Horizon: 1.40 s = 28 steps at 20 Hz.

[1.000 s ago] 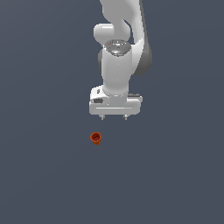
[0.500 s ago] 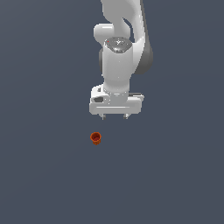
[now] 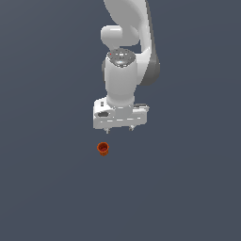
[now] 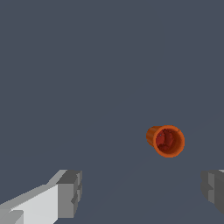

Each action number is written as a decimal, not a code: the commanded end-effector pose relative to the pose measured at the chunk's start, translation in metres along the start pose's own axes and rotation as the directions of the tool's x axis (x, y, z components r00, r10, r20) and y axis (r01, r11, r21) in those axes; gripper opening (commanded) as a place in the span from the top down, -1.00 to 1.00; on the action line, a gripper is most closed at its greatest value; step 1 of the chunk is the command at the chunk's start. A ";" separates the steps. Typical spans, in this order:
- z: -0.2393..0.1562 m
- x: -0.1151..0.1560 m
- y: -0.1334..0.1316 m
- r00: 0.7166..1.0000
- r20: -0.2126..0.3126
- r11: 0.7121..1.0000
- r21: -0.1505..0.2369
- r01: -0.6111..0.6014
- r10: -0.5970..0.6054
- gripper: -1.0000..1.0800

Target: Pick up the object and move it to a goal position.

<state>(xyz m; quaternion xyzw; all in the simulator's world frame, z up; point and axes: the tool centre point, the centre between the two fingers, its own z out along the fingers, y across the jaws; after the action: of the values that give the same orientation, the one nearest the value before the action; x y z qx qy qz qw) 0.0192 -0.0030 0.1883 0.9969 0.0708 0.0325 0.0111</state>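
Small orange-red cup (image 3: pixel 103 148), smooth cylinder with dark hollow; white gripper (image 3: pixel 120 128) spread wide, empty, poised just above it.

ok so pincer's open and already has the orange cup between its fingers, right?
Not quite. The pincer is open, but the cup isn't between its fingers. The wrist view shows it lying clear of both, untouched, and the exterior view shows it on the floor, off the pincer.
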 end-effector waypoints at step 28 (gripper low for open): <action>0.097 -0.002 0.077 0.856 0.040 0.856 0.052 0.514 -0.516 -0.92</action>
<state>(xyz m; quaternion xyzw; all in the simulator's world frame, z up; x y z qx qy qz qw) 0.0339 -0.0792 0.0957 0.9450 0.3272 0.0013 0.0022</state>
